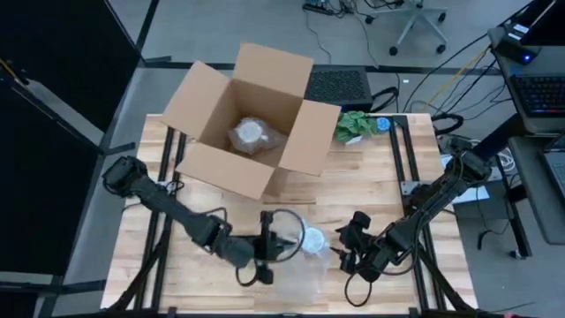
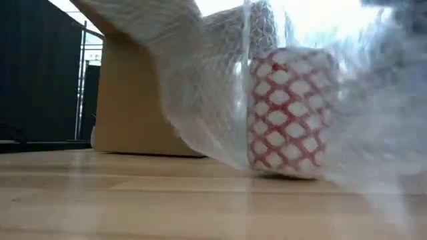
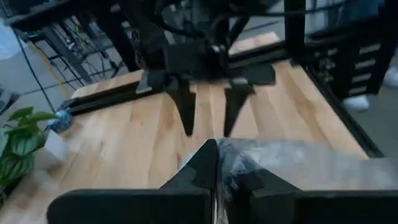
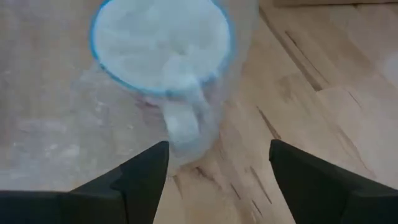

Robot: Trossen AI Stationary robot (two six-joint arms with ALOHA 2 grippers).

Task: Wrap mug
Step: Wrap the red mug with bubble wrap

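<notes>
A mug (image 1: 314, 240) with a blue rim and a red-and-white lattice side (image 2: 287, 113) stands upright on the wooden table near its front middle. A sheet of clear bubble wrap (image 1: 300, 276) lies under and in front of it. Part of the sheet rises over the mug (image 2: 200, 80). My left gripper (image 1: 272, 251) is just left of the mug, shut on the wrap (image 3: 217, 163). My right gripper (image 1: 348, 244) stands open just right of the mug. Its fingers (image 4: 217, 168) point at the mug's handle (image 4: 183, 124) and touch nothing. My left gripper pinches the bubble wrap between its two fingers at a bunched part (image 3: 239, 155) beside the mug. The fingers come roughly level from the table's left. The held part is lifted off the table and drapes slack toward the mug, while the rest of the sheet lies on the wood.
An open cardboard box (image 1: 252, 115) with a wrapped item (image 1: 252, 134) inside stands at the back middle. A small green plant (image 1: 357, 125) sits to its right. Black frame rails (image 1: 402, 159) run along the table's sides. Bare wood lies between the box and the mug.
</notes>
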